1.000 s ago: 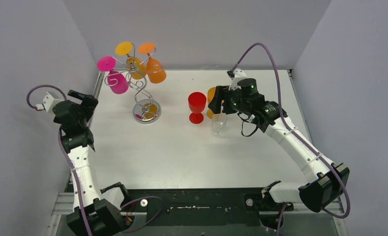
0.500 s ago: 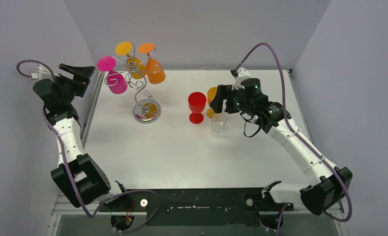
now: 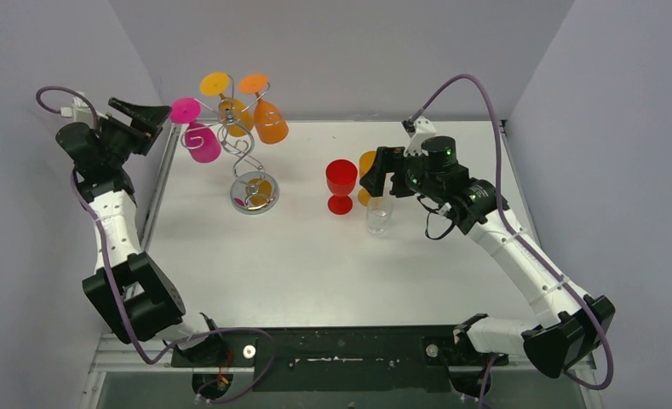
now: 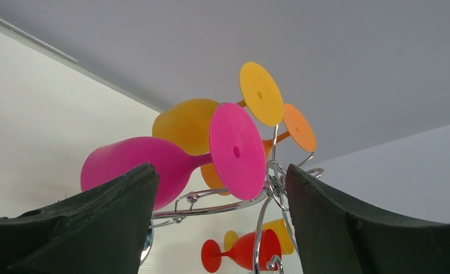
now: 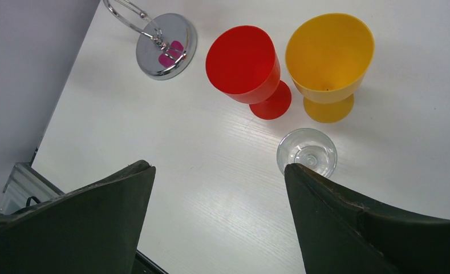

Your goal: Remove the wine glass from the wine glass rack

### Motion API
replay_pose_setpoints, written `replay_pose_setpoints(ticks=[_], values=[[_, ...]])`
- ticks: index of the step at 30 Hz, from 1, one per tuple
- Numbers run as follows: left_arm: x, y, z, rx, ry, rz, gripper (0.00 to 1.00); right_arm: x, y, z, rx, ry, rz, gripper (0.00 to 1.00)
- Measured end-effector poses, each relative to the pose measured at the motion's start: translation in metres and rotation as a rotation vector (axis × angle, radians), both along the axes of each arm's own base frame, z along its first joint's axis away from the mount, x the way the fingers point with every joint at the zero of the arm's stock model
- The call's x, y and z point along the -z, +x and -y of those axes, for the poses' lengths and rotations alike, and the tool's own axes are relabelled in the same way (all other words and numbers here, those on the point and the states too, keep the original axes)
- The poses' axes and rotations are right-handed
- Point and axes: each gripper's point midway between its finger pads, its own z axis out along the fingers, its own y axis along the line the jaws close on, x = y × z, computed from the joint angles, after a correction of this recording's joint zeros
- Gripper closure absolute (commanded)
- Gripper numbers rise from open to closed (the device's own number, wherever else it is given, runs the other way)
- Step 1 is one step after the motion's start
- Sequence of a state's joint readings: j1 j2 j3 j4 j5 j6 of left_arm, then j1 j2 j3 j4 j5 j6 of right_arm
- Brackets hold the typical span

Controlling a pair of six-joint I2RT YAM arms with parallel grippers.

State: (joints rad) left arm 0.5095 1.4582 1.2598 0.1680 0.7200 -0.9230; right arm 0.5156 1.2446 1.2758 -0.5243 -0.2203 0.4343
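Observation:
The wine glass rack point(image 3: 249, 158) is a silver wire stand with a round shiny base point(image 3: 255, 192) at the back left of the table. A pink glass point(image 3: 203, 141), a yellow glass point(image 3: 234, 115) and an orange glass point(image 3: 270, 124) hang upside down from its arms. My left gripper point(image 3: 155, 119) is open and empty, just left of the pink glass's foot point(image 3: 184, 110). In the left wrist view the pink glass point(image 4: 131, 165) and its foot point(image 4: 236, 149) lie ahead of the open gripper point(image 4: 221, 177), apart from both fingers. My right gripper point(image 3: 373, 175) is open and empty.
A red glass point(image 3: 341, 183), a yellow glass point(image 5: 328, 57) and a small clear glass point(image 3: 379, 215) stand upright mid-table under my right gripper point(image 5: 219, 171). The red glass point(image 5: 245, 63), clear glass point(image 5: 307, 151) and rack base point(image 5: 166, 45) show there too. Grey walls close the back and sides.
My left arm has risen and swung back to the left, bringing its open gripper up beside the pink glass's foot. The right arm has hardly moved.

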Motion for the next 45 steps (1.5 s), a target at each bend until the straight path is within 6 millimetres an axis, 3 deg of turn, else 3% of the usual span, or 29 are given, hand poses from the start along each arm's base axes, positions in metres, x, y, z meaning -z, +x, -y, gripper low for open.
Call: replay_pose_setpoints(ticks=[3, 7, 12, 17, 24, 29, 36, 45], values=[[0.004, 0.005, 0.005, 0.017, -0.019, -0.004, 0.25, -0.002, -0.002, -0.001, -0.003, 0.009, 0.001, 0.12], [0.011, 0.014, 0.014, 0.050, -0.049, -0.020, 0.37, 0.000, -0.003, -0.002, -0.009, 0.016, -0.006, 0.12], [0.017, 0.022, 0.022, 0.077, -0.075, -0.029, 0.62, 0.002, -0.004, -0.003, -0.012, 0.022, -0.018, 0.12], [0.019, 0.025, 0.021, 0.076, -0.085, -0.032, 0.73, 0.002, -0.004, -0.004, -0.012, 0.025, -0.020, 0.12], [0.010, 0.023, 0.022, 0.075, -0.095, -0.015, 0.99, 0.002, -0.005, -0.004, -0.017, 0.028, -0.023, 0.12], [0.001, 0.020, 0.024, 0.078, -0.123, 0.012, 1.00, 0.003, -0.005, -0.004, -0.017, 0.027, -0.025, 0.12], [0.003, 0.018, 0.027, 0.080, -0.266, 0.016, 1.00, 0.009, -0.006, -0.004, -0.015, 0.023, -0.037, 0.11], [-0.026, 0.019, 0.023, 0.073, -0.452, 0.110, 1.00, 0.008, -0.006, -0.003, -0.010, 0.031, -0.042, 0.11]])
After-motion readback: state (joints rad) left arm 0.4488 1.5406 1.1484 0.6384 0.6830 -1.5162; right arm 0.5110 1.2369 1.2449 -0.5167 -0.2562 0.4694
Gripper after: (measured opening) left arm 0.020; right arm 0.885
